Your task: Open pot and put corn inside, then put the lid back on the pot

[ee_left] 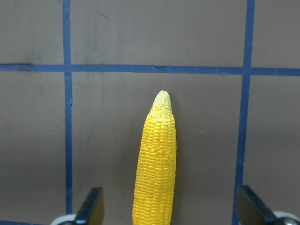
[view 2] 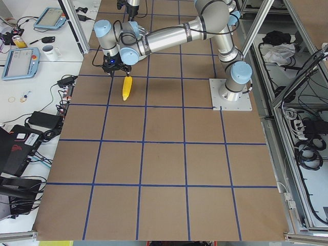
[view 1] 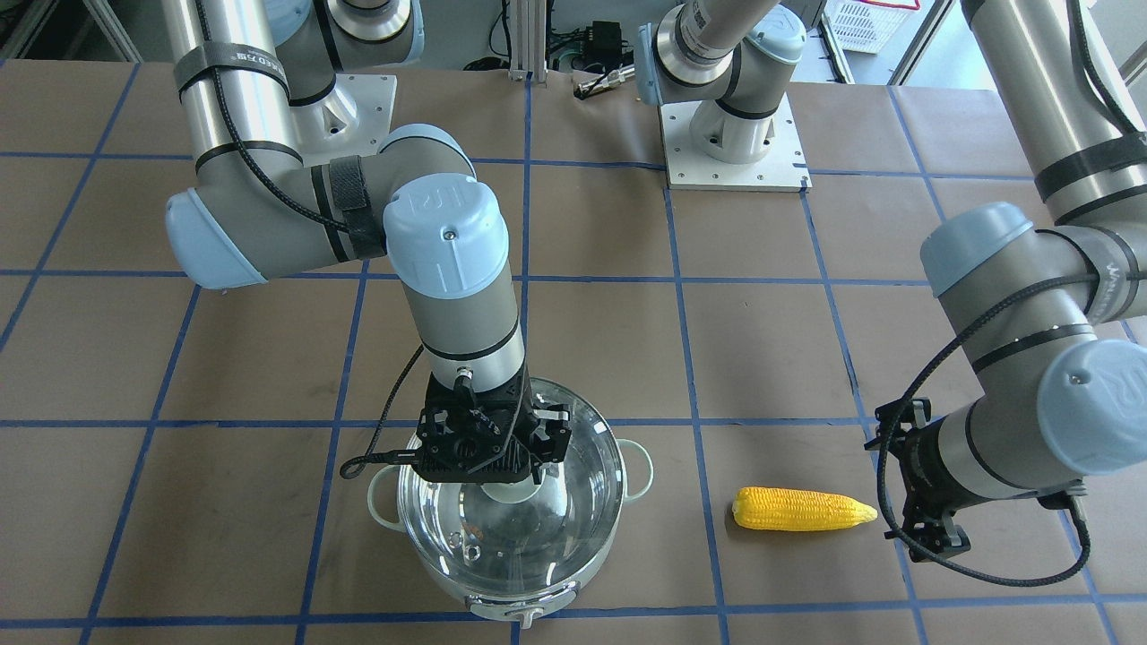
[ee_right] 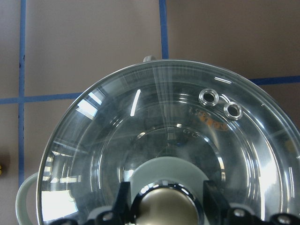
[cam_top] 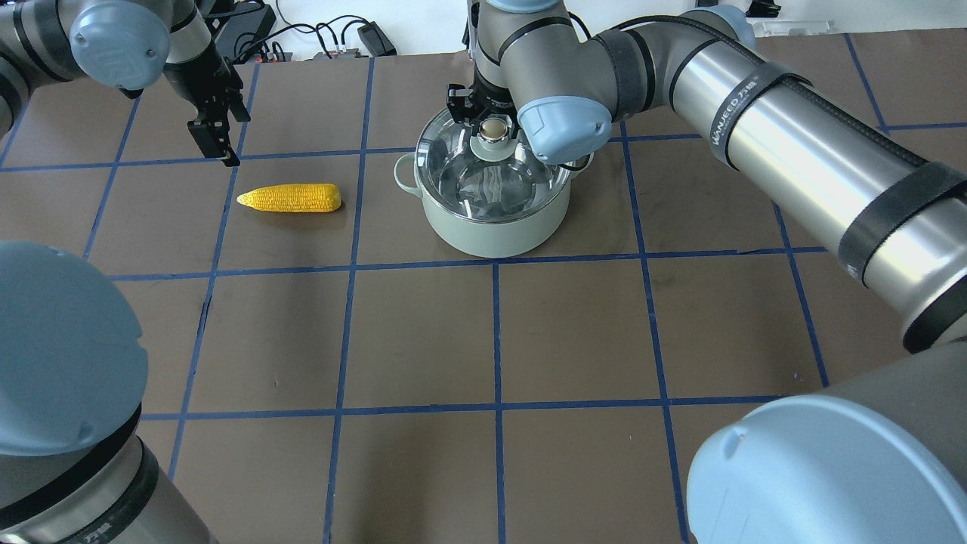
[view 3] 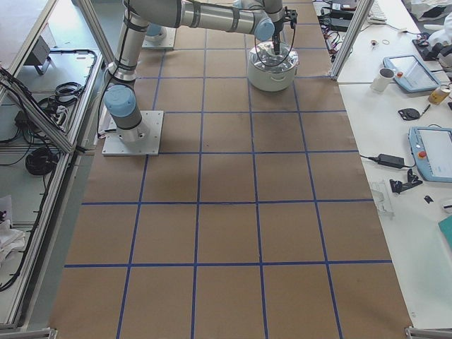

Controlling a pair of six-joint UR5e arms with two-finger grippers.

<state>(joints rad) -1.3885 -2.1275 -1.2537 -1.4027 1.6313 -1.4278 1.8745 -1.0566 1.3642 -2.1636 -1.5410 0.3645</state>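
Seemingly clamped on the knob (cam_top: 492, 130) of the lid (ee_right: 140, 140), the right gripper (ee_right: 166, 199) needed a straight, level lift off the pot (cam_top: 491, 230). Beside the pot lay the corn (cam_top: 289, 199), the left gripper (ee_left: 172, 205) spread wide and empty near it. The clear lid showed the pot's inside.

Glossy clear glass lid (ee_right: 154, 122), shiny steel-lined pot (cam_top: 491, 230), bumpy yellow corn (ee_left: 154, 173), matt brown paper-like table (cam_top: 574, 340)
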